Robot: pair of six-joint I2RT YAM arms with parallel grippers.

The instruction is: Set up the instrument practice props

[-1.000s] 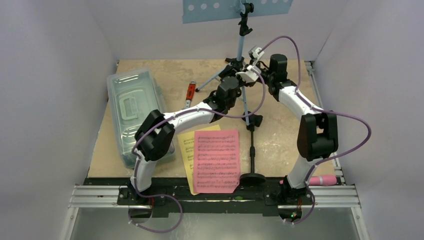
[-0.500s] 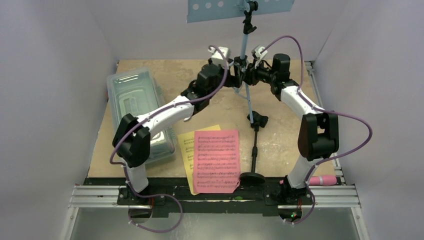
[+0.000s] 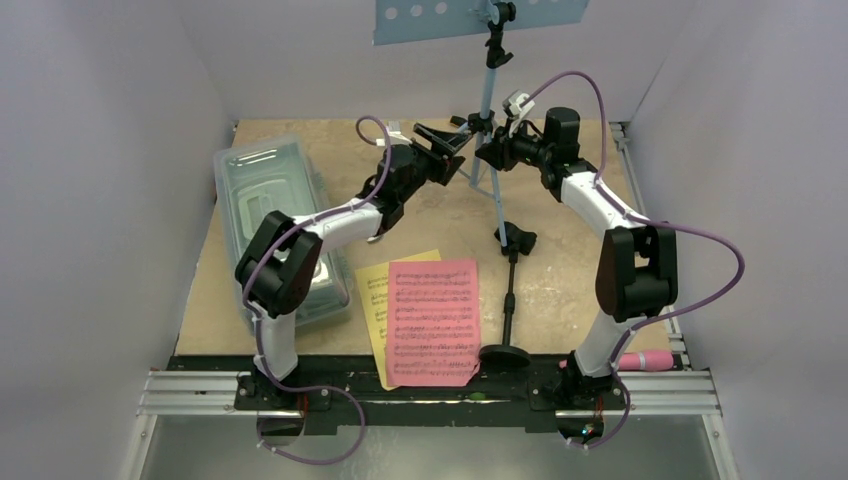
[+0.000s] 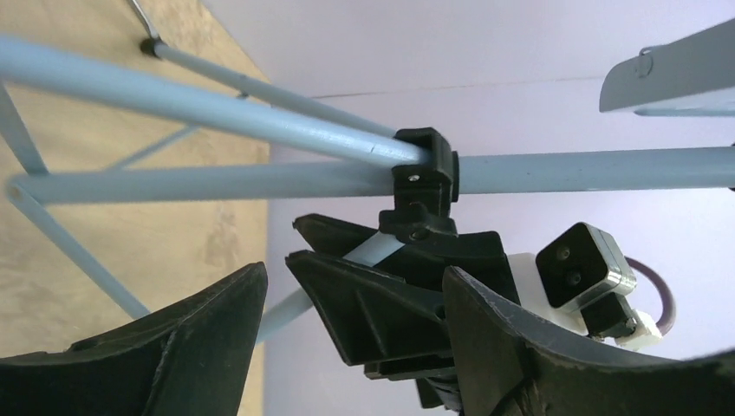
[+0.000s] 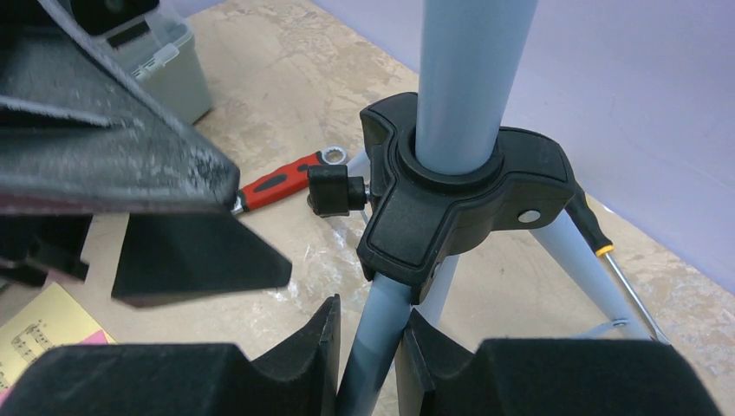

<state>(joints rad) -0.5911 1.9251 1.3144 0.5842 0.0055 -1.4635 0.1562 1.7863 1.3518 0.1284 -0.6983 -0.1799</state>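
Note:
The light blue music stand (image 3: 487, 90) stands upright at the back of the table, its perforated desk (image 3: 480, 18) at the top edge. My right gripper (image 5: 371, 347) is shut on a blue tube just under the black tripod hub (image 5: 459, 199). My left gripper (image 3: 445, 140) is open just left of the stand, holding nothing; in the left wrist view the left gripper (image 4: 355, 270) frames the right gripper's fingers. The pink page (image 3: 432, 320) lies over the yellow page (image 3: 372, 300) at the front. The black mic stand (image 3: 510, 295) lies flat beside them. The pink microphone (image 3: 645, 359) lies by the right arm's base.
A clear lidded box (image 3: 265, 215) sits along the table's left side. A red-handled wrench (image 5: 277, 184) lies on the table near the tripod's legs, under my left arm in the top view. Purple walls close in the back and both sides.
My left gripper has opened, let go of the stand and turned beside it. The stand has shifted slightly right. The right gripper has kept its grip.

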